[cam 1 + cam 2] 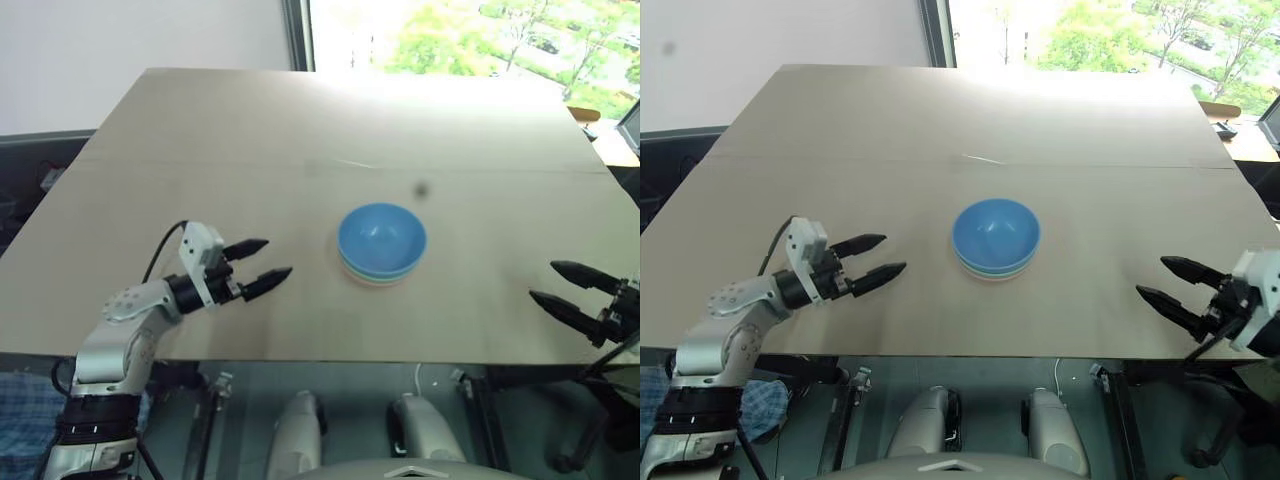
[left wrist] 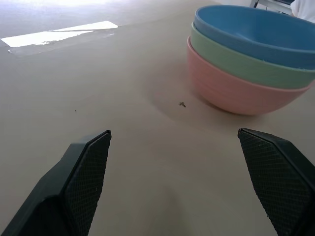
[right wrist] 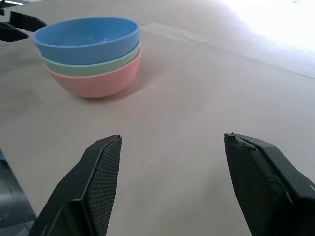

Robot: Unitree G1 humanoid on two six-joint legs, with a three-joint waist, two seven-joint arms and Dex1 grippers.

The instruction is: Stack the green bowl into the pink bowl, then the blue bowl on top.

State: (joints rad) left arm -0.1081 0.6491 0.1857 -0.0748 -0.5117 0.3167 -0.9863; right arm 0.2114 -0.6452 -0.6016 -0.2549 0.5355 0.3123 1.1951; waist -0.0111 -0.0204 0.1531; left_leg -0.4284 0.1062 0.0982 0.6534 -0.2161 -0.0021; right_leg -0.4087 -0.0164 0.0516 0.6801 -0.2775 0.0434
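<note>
Left to right across the table [image 1: 300, 120]: the left gripper [image 1: 258, 262] hangs just above the surface, well apart from the bowls, its 2 fingers [image 2: 88, 167] spread wide with nothing between them. At mid-table stands the finished stack of 3: the pink bowl [image 2: 231, 91] on the table, the green bowl [image 2: 236, 61] nested in it, the blue bowl [image 1: 381, 236] on top, rims level and concentric as far as the wrist views show. The right gripper [image 1: 1171, 283] sits near the table's right edge, also well apart from the stack, its 2 fingers [image 3: 98, 182] likewise parted and empty. By the look of it both stacking steps are complete, and what remains is to clear away. To do that well, each arm should draw back along its own side, keeping low fingers off the tabletop and never sweeping inward toward the stack; light plastic bowls would likely slide or tip at a nudge. The jaws are best left parted, since closing serves nothing here.
</note>
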